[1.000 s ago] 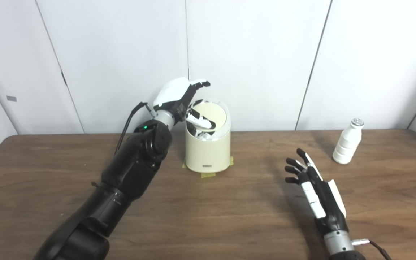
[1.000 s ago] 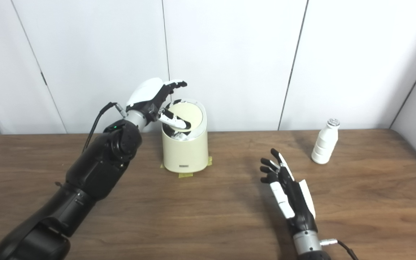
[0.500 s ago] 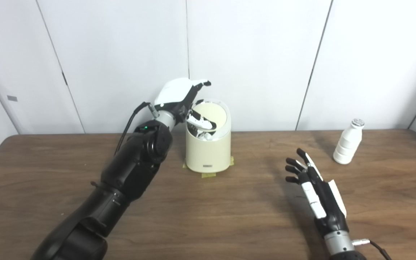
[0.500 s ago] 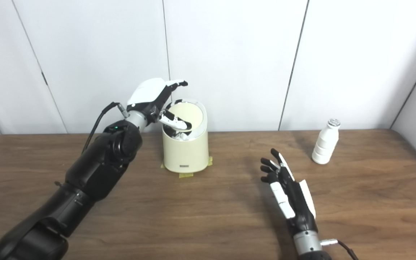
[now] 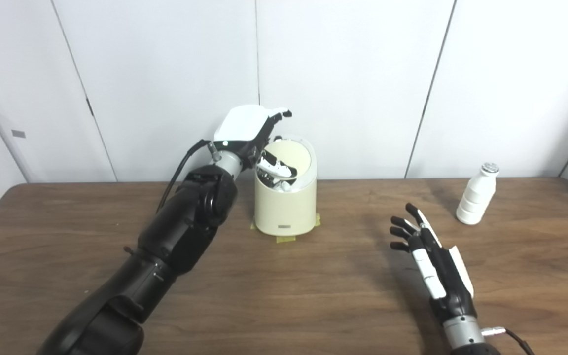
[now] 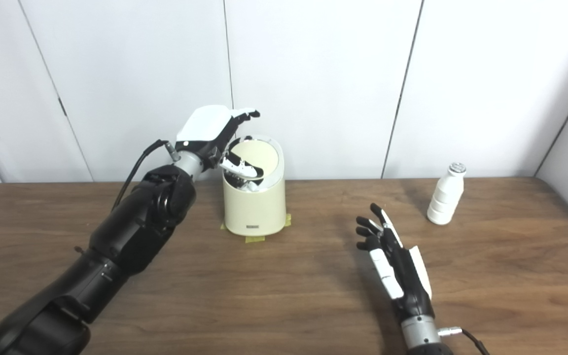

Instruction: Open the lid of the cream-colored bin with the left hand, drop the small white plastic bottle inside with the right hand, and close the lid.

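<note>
Left hand (image 5: 252,133) is at the bin, the lid (image 5: 291,158) still shut below its fingers; right hand (image 5: 429,264) waits, fingers spread, bottle (image 5: 476,201) beyond it

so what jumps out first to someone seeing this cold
The left hand at the cream-colored bin, far centre of the table: its lid is still shut, with the thumb over the front of it. The right hand rests open on the near right; the small white plastic bottle stands upright beyond it, untouched.
</note>
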`<state>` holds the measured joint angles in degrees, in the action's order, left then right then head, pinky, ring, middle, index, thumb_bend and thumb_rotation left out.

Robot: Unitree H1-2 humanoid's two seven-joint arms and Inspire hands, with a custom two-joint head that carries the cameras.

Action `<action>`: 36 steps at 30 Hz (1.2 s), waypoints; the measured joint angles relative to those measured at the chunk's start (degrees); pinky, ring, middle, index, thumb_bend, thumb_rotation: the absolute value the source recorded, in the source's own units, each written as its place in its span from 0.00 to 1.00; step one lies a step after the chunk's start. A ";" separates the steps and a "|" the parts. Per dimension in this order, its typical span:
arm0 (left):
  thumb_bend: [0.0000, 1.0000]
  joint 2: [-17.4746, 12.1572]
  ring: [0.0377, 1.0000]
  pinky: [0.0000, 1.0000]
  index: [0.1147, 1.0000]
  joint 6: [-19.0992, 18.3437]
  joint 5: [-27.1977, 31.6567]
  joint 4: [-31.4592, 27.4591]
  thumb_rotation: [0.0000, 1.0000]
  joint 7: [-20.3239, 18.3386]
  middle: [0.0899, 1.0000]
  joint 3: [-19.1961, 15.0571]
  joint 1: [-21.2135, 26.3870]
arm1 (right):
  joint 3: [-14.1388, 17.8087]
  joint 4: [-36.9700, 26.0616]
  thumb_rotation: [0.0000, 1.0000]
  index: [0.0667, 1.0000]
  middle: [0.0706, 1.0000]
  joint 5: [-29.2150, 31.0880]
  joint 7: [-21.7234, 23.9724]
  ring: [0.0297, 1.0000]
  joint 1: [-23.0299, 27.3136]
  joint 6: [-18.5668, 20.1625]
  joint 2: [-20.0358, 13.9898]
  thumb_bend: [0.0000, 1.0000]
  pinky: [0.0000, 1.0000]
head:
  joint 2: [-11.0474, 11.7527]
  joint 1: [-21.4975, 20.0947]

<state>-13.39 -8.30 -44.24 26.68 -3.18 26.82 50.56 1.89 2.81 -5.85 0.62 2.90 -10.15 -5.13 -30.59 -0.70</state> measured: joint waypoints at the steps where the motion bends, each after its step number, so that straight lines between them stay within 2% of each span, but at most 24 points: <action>1: 0.92 0.01 0.80 0.72 0.87 -0.40 0.65 -0.62 0.00 -0.71 0.83 -0.46 -0.18 | -0.01 -0.03 0.94 0.94 0.84 0.00 0.00 0.82 0.00 0.08 0.01 0.48 0.73 | 0.00 0.00; 3: 0.88 0.11 0.82 0.73 0.87 -1.39 1.91 -2.50 0.00 -2.59 0.83 -1.64 -0.84 | -0.01 -0.13 0.93 0.94 0.84 0.05 0.00 0.82 -0.03 0.10 0.01 0.48 0.72 | 0.00 0.09; 6: 0.77 0.34 0.82 0.70 0.85 -2.51 4.23 -5.60 0.07 -5.11 0.82 -3.41 -1.88 | 0.10 -0.21 0.91 0.94 0.84 1.28 0.44 0.82 -0.06 0.23 0.02 0.47 0.73 | -0.09 0.00; 8: 0.65 0.93 0.78 0.66 0.83 -4.24 6.34 -8.90 0.13 -6.68 0.80 -5.72 -3.12 | 0.28 -0.24 0.91 0.94 0.84 2.53 0.94 0.83 -0.07 0.31 0.03 0.48 0.75 | -0.18 -0.09; 11: 0.44 1.94 0.78 0.68 0.81 -7.08 9.29 -13.79 0.25 -7.68 0.79 -9.40 -4.78 | 0.49 -0.23 0.90 0.94 0.85 3.92 1.52 0.83 -0.08 0.38 0.04 0.48 0.75 | -0.18 -0.26; 12: 0.42 2.03 0.78 0.69 0.81 -7.68 10.13 -15.31 0.27 -7.96 0.79 -10.29 -5.23 | 0.50 -0.23 0.90 0.94 0.85 4.05 1.54 0.84 -0.08 0.37 0.04 0.49 0.75 | -0.18 -0.26; 14: 0.31 2.41 0.80 0.74 0.81 -8.95 12.03 -18.53 0.77 -8.01 0.80 -12.90 -6.21 | 0.49 -0.23 0.91 0.94 0.84 4.07 1.56 0.83 -0.08 0.40 0.06 0.49 0.75 | -0.18 -0.18; 15: 0.30 2.63 0.80 0.75 0.81 -9.29 12.60 -20.13 0.86 -7.92 0.80 -14.26 -6.88 | 0.49 -0.23 0.91 0.94 0.84 4.07 1.56 0.83 -0.08 0.44 0.07 0.49 0.75 | -0.18 -0.17; 17: 0.34 2.89 0.79 0.76 0.80 -9.63 14.13 -22.51 0.97 -7.07 0.78 -16.19 -8.28 | 0.51 -0.23 0.91 0.94 0.84 4.07 1.56 0.83 -0.08 0.54 0.08 0.49 0.75 | -0.18 -0.09; 22: 0.42 5.48 0.79 0.75 0.82 -6.42 20.99 -24.15 1.00 -2.42 0.80 -22.91 -13.88 | 0.51 -0.13 0.91 0.94 0.84 4.13 1.57 0.82 -0.07 0.59 0.09 0.48 0.73 | 0.00 0.09; 26: 0.47 7.12 0.79 0.74 0.85 -3.63 24.94 -25.75 1.00 -0.08 0.82 -24.98 -20.00 | 0.55 -0.06 0.90 0.94 0.84 4.14 1.79 0.83 -0.05 0.47 0.04 0.48 0.74 | -0.09 0.09; 29: 0.45 7.22 0.80 0.75 0.86 -1.75 27.10 -26.61 1.00 0.43 0.82 -25.88 -23.39 | 0.55 0.06 0.91 0.94 0.84 4.20 1.92 0.83 0.05 0.32 0.05 0.48 0.74 | -0.18 0.18; 36: 0.46 6.65 0.82 0.81 0.87 -1.36 32.44 -32.35 1.00 0.47 0.83 -28.74 -29.30 | 0.64 0.13 0.90 0.94 0.84 4.56 2.04 0.83 0.05 0.34 0.04 0.47 0.74 | -0.44 0.18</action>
<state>-6.74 -9.66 -11.80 -5.67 -2.71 -1.92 21.26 2.53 2.94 -1.29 2.66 2.95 -9.81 -5.09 -31.03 -0.53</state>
